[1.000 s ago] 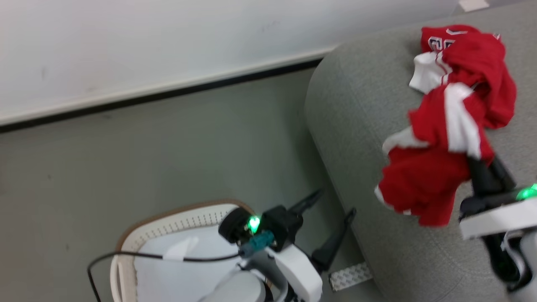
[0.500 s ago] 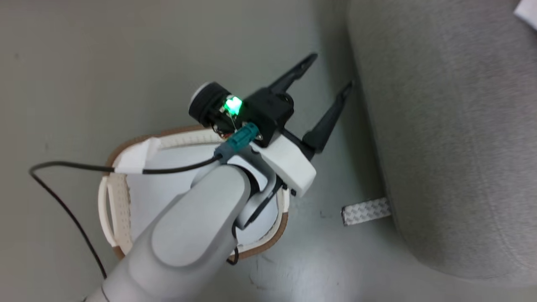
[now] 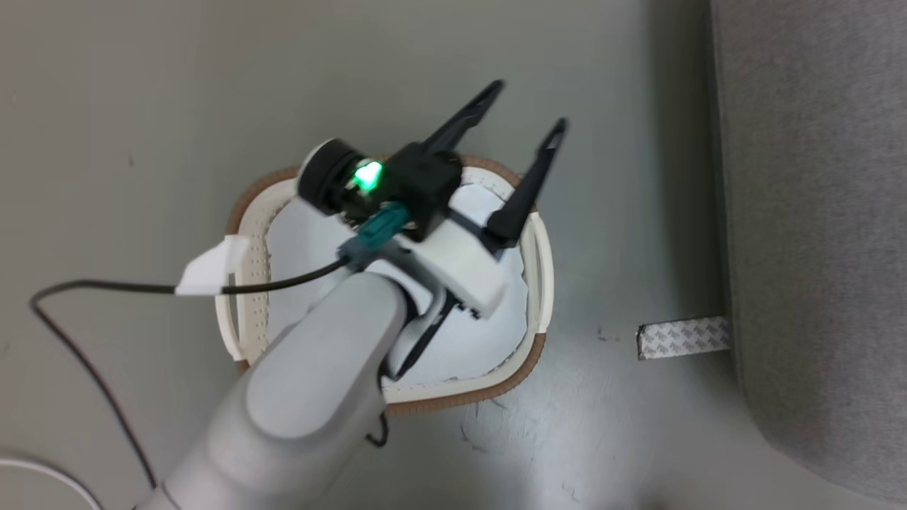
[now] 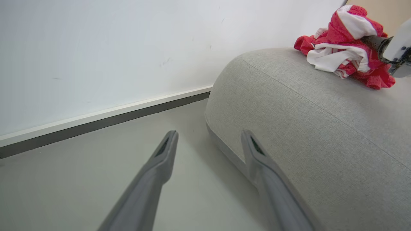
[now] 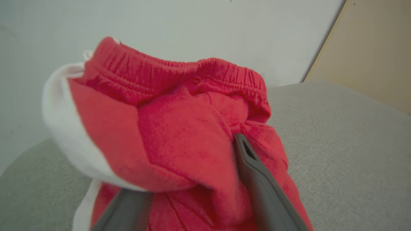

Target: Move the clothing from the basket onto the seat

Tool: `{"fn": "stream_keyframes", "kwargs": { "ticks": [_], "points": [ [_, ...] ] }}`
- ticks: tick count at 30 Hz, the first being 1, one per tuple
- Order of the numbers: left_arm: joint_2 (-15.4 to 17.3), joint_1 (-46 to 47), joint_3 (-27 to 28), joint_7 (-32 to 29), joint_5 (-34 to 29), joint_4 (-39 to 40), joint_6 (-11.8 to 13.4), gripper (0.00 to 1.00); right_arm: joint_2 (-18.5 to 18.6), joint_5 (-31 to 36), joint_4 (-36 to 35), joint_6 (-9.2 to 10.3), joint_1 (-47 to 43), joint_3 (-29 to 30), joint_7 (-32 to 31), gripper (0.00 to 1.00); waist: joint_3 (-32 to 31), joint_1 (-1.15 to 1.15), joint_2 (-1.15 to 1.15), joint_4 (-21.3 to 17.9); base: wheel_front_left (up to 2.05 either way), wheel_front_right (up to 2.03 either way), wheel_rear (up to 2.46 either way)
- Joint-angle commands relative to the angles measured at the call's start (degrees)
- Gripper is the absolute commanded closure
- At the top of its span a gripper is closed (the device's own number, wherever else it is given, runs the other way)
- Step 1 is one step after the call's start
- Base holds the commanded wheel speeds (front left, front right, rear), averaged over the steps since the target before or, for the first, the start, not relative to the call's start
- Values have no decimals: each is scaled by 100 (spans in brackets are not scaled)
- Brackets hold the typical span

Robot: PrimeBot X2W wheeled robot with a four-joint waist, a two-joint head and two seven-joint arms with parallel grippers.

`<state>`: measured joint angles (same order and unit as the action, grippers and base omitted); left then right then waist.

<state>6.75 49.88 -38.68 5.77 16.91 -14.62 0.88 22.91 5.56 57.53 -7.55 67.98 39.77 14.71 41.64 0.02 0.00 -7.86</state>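
The red clothing with white trim [image 4: 343, 48] lies bunched on top of the grey seat [image 4: 305, 128]. My right gripper [image 4: 375, 43] reaches into it from the right. In the right wrist view the clothing [image 5: 179, 128] is heaped between and over that gripper's [image 5: 204, 138] spread fingers; the left one is mostly buried. The white basket with a brown rim [image 3: 535, 248] stands on the floor left of the seat [image 3: 815, 212], and no red shows in it. My left gripper [image 3: 528, 106] hangs open and empty over the basket's far rim, fingers [image 4: 167, 154] pointing past it.
A plain white cloth [image 3: 468, 340] lines the basket's bottom. A strip of patterned tape [image 3: 684, 338] lies on the floor by the seat's base. A black cable [image 3: 106, 290] with a white tag trails left from my left wrist. A white wall [image 4: 96, 48] with dark skirting stands beyond.
The head camera has swung down and left, so the basket is now central and the clothing pile has left that view. My left arm now reaches across the basket.
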Motion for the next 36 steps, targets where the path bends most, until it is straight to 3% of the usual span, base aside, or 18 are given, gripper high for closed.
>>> {"fn": "stream_keyframes", "kwargs": {
  "ticks": [1,7,15,23,27,36],
  "points": [
    [96,-172,48,108,76,-74,21,0,-119,193,0,13,-106,97,36,0,-168,-2,0,-73,0,0,0],
    [262,-801,139,350,341,-319,91,0,-689,495,-495,13,-655,-214,48,0,-955,-2,0,-266,0,0,0],
    [435,-1861,430,732,752,-463,321,0,-1020,-36,-1426,13,-2144,-1205,50,0,-2275,-2,0,-313,0,0,0],
    [600,-2999,950,930,998,-267,683,0,-1270,-940,-3014,13,-3863,-2147,43,0,-3230,-2,0,-36,0,0,0],
    [669,-3553,1329,936,953,-91,824,0,-1405,-1069,-3798,13,-4724,-2571,42,0,-3559,-2,0,137,0,0,0],
    [507,-4773,2325,937,570,267,760,0,-1828,-894,-4406,14,-6238,-3467,42,0,-4152,-2,0,343,0,0,0]
  ]
}}
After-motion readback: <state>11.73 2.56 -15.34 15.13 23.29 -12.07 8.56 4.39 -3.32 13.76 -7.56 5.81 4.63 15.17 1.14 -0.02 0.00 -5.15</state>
